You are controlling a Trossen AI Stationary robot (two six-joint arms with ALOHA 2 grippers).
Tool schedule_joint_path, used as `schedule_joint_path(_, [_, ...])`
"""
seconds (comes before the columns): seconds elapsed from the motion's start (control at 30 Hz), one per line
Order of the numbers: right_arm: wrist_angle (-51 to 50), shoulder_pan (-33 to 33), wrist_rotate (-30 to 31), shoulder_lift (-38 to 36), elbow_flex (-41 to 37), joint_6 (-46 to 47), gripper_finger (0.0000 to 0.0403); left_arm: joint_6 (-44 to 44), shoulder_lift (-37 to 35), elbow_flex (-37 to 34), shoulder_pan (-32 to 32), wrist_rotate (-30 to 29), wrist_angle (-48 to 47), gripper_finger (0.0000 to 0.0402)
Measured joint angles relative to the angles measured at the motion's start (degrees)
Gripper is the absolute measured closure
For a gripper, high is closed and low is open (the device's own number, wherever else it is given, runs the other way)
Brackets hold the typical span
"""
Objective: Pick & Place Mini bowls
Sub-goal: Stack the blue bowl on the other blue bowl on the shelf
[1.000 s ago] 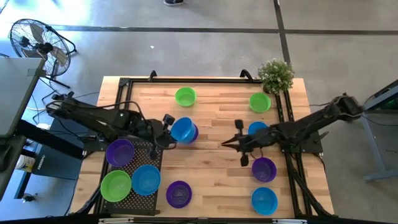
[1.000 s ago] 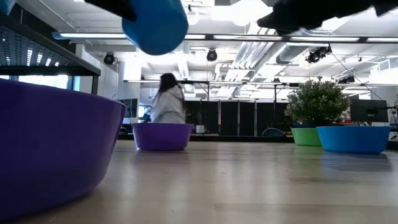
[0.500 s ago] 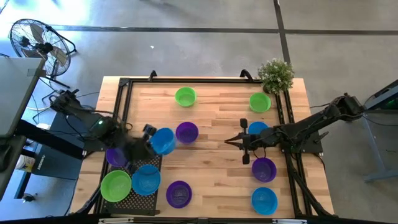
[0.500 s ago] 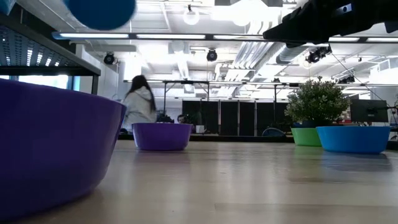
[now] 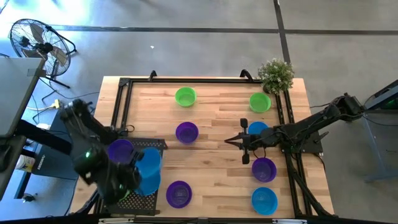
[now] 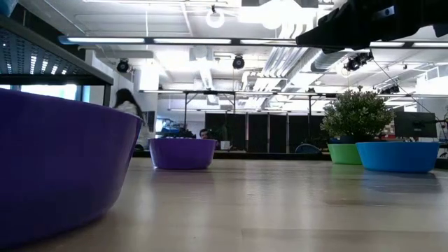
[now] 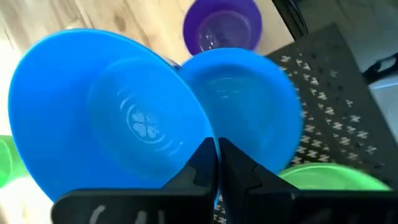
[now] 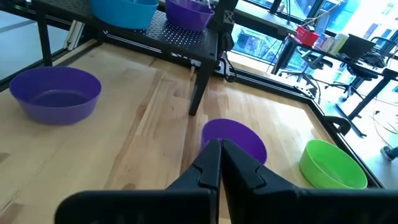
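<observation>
pinching the rim of a blue bowl (image 7: 106, 118) between my left gripper (image 7: 217, 163)'s closed fingers, i hold it tipped on edge over the black perforated rack (image 5: 158, 144) at the table's front left corner. just behind it in my left wrist view sits a second blue bowl (image 7: 249, 106) on the rack, with a green bowl (image 7: 323, 177) beside that and a purple bowl (image 7: 222, 26) on the wood past the rack's edge. from above, another purple bowl (image 5: 120, 150) rests on the rack next to my arm.

my right gripper (image 5: 227, 140) hangs above the middle of the wooden table (image 5: 211, 174), fingers shut on nothing. near it, on the right side, lie a blue bowl partly under my arm (image 5: 256, 128), a purple one (image 5: 263, 169) and a further blue one (image 5: 264, 200) toward the front edge. a lone purple bowl (image 5: 186, 132) stands mid-table, well apart from my right fingertips.

farther back are two green bowls (image 5: 185, 96), one toward the left and the other (image 5: 260, 102) just beside the small potted plant (image 5: 275, 74) in the far right corner. beyond the table a fan (image 5: 38, 45) stands on the floor, and in the low view a person (image 6: 127, 106) shows in the room behind.
</observation>
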Motion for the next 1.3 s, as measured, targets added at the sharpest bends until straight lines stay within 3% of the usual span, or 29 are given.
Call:
schedule_joint_path(0.33, [0.33,0.01,-0.02,0.02,0.0,-0.42,0.0402,-7.13,8.44,2.34,-4.56,1.1,-2.33,0.0401])
schedule_joint_path(1.3, [0.74,-0.01,-0.04,0.02,0.0,-0.46,0.0402,-9.18,8.59,-0.71,-4.49,1.1,-0.35,0.0394])
